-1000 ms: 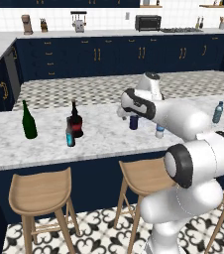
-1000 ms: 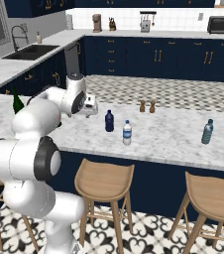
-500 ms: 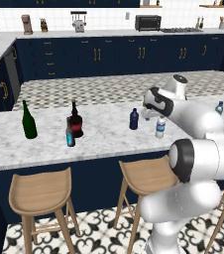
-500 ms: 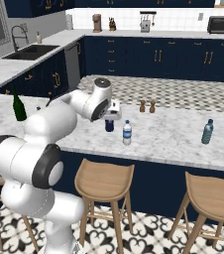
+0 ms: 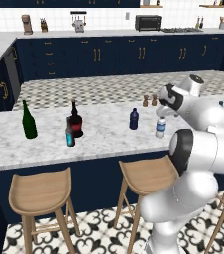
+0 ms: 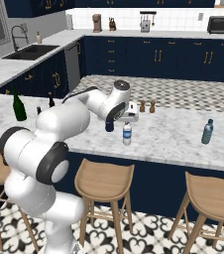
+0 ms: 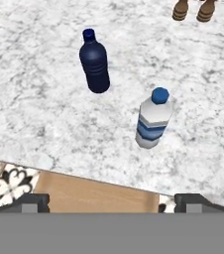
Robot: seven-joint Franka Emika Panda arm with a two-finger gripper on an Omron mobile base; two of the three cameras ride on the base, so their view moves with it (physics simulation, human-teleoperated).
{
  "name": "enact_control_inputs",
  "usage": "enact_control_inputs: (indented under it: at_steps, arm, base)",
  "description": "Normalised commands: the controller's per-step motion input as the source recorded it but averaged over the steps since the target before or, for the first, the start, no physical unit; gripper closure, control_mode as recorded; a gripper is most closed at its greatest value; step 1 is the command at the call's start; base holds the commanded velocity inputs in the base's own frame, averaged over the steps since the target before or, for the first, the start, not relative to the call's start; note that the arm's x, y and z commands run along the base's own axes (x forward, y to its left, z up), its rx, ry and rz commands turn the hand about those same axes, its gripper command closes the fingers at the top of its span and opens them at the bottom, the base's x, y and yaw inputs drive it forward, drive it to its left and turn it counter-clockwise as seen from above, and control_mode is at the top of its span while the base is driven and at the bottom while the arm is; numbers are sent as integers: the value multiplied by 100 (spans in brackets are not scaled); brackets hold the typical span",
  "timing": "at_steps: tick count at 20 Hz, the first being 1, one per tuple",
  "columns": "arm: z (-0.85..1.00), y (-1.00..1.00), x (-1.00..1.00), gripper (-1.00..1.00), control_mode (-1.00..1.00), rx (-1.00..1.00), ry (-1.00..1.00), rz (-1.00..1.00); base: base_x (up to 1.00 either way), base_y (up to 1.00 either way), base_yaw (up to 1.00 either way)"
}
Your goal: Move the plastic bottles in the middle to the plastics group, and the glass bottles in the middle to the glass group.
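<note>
Navy bottle (image 5: 134,119): stubby, dark blue, upright on the marble counter (image 5: 104,136), mid-span; in the hand view (image 7: 94,62) it stands up and left of the pale one, apart from it.

Pale bottle (image 5: 160,127): whitish-clear, blue band, blue cap, upright, near the counter's front edge, just right of the navy bottle; also seen at (image 6: 127,133) and (image 7: 153,119).

Cyan bottle (image 5: 70,137): small, slim, dark top, bright cyan lower part; upright, just in front of the red-label bottle (image 5: 75,120), close enough that contact cannot be told.

Wine bottle (image 5: 28,120): tall, dark green, upright, left of the red-label bottle, apart from it.

Water bottle (image 6: 207,132): slim, pale blue-grey, blue cap, upright on the counter's right stretch, well apart from the middle pair.

Gripper (image 6: 129,116): above the counter, over the navy and pale bottles, touching neither; fingers spread wide, nothing between them. In the hand view both tips sit at the bottom corners with the pale bottle above the gap.

Shakers (image 5: 149,101): two small brown ones, side by side behind the middle bottles.

Stools (image 5: 39,194): wooden, under the counter's front edge.
</note>
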Motion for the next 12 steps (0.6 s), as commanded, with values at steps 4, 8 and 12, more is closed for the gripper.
enact_control_inputs:
  at_steps: [4, 8, 12]
  arm:
    - [-12, -26, 29, -100, -100, 0, 0, -13]
    - [-24, -4, 29, -100, -100, -3, 0, -14]
    - [-26, 0, 29, -100, -100, -4, 0, -9]
  base:
    - [0, 0, 0]
    - [0, 0, 0]
    - [0, 0, 0]
